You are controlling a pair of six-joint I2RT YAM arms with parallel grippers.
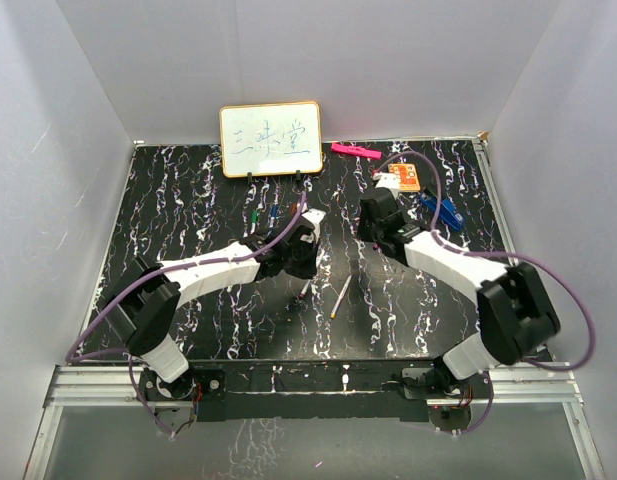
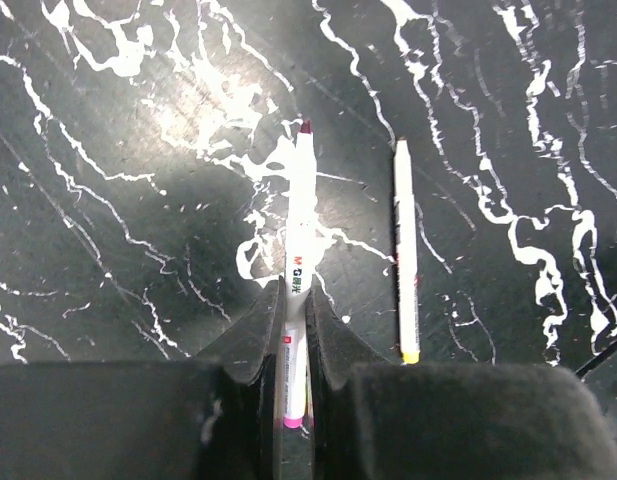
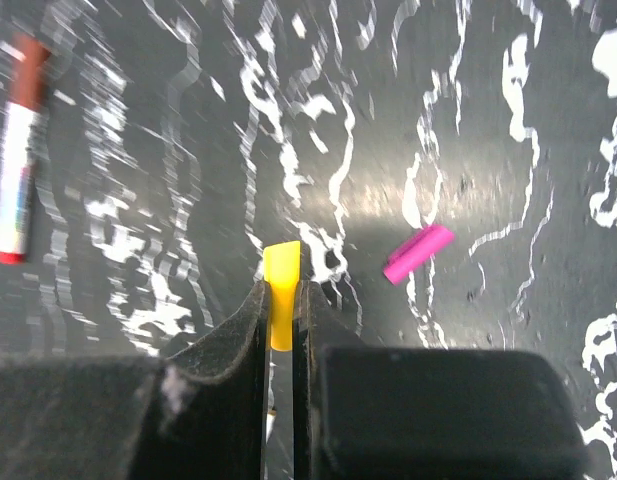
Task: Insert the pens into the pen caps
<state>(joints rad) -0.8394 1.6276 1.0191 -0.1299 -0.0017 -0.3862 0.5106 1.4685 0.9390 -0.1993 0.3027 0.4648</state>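
Nearest the bases, a loose pen (image 1: 340,296) lies flat on the table (image 1: 188,220), its long axis slanting from near-left to far-right. Just behind it, the left gripper (image 2: 296,300) is clamped on a white pen (image 2: 300,230). This pen's axis follows the jaws, with its dark red tip pointing straight out from them and its pink end back between them. The loose pen lies almost parallel beside it, yellow end toward the jaws. Further right, the right gripper (image 3: 282,290) pinches a yellow cap (image 3: 282,265), which sticks out in line with the jaws. A pink cap (image 3: 418,253) lies askew on the table nearby, and a blurred red-capped pen (image 3: 16,150) lies to its left. A whiteboard (image 1: 271,139) stands at the back.
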